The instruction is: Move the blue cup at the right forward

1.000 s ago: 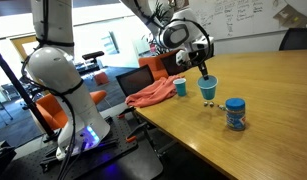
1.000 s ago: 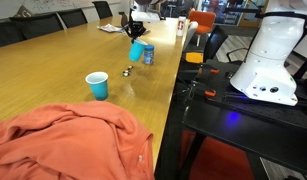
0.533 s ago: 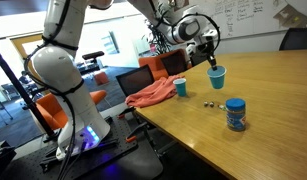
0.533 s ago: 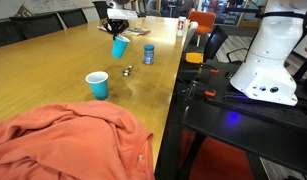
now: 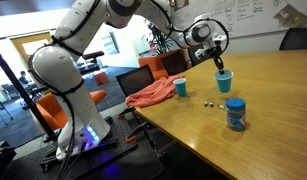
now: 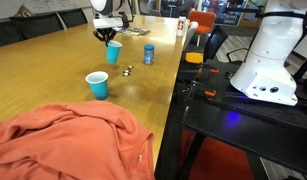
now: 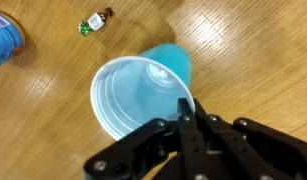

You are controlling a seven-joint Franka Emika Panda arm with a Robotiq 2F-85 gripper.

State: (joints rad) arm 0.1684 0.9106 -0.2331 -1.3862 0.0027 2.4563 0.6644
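Note:
The sky-blue tapered cup [image 5: 224, 83] is held above the table, past the blue patterned jar [image 5: 235, 114]. It also shows in the other exterior view [image 6: 113, 53]. My gripper [image 5: 221, 68] comes down from above and is shut on its rim, as is also seen from the other side [image 6: 108, 38]. In the wrist view the cup [image 7: 138, 92] opens toward the camera, slightly tilted, with my gripper [image 7: 185, 108] pinching its wall. The smaller teal cup [image 5: 180, 87] stands apart near the table edge.
Small wrapped candies [image 5: 206, 101] lie between the cups and also show in the wrist view [image 7: 95, 21]. An orange cloth [image 5: 151, 95] hangs over the table edge. The jar [image 6: 148, 54] stands near that edge. Chairs and the robot base [image 6: 263, 60] are beside the table.
My gripper has carried the blue cup away from the jar and candies, farther across the table, and lowered it slightly.

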